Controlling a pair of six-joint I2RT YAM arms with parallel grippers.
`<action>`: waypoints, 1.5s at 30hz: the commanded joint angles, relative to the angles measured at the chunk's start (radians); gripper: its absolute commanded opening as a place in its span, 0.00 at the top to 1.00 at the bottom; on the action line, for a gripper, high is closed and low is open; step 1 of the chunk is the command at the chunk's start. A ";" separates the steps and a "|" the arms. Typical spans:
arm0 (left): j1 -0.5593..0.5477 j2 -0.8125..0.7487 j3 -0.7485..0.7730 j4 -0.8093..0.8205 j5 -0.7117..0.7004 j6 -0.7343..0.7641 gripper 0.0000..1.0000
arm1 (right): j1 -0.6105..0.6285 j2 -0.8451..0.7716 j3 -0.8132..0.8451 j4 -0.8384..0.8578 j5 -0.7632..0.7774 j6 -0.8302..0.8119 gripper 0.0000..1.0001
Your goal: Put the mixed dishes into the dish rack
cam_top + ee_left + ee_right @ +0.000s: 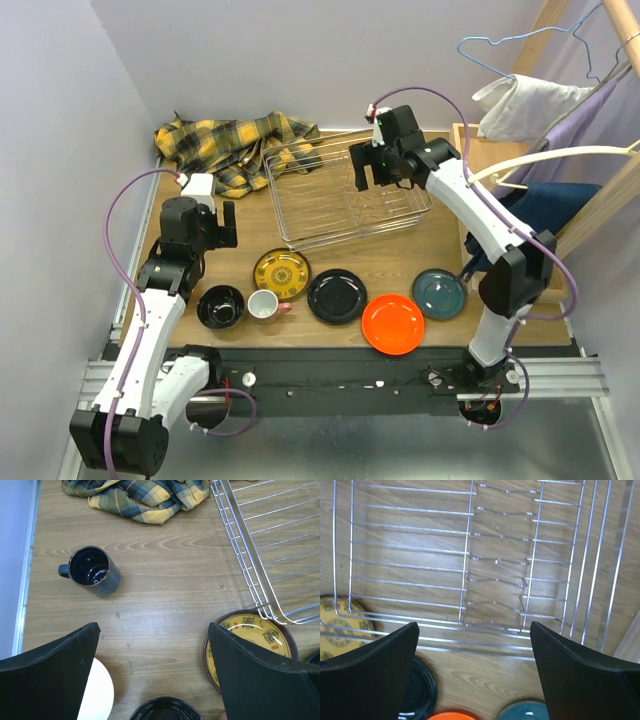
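Observation:
The silver wire dish rack sits mid-table with nothing in it. In front of it lie a yellow patterned plate, a glossy black plate, an orange plate and a teal plate. A black bowl and a white cup stand at the front left. My left gripper hangs open above bare wood, between the yellow plate and a dark mug. My right gripper hovers open over the rack's near edge. Neither holds anything.
A yellow plaid cloth is bunched at the back left, touching the rack's corner. A wooden frame with hangers and clothes stands at the right edge. A pale round rim shows behind my left finger.

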 commanded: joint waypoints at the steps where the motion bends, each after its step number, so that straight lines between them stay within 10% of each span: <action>1: 0.005 0.009 0.030 -0.043 -0.001 -0.033 0.01 | 0.027 0.124 0.168 0.011 -0.011 0.052 0.00; 19: 0.200 0.006 0.145 -0.278 -0.101 -0.044 0.01 | 0.280 0.571 0.612 0.146 0.155 0.031 0.16; 45: 0.232 -0.136 0.116 -0.341 -0.020 -0.052 0.01 | 0.382 0.717 0.636 0.137 0.155 0.064 0.45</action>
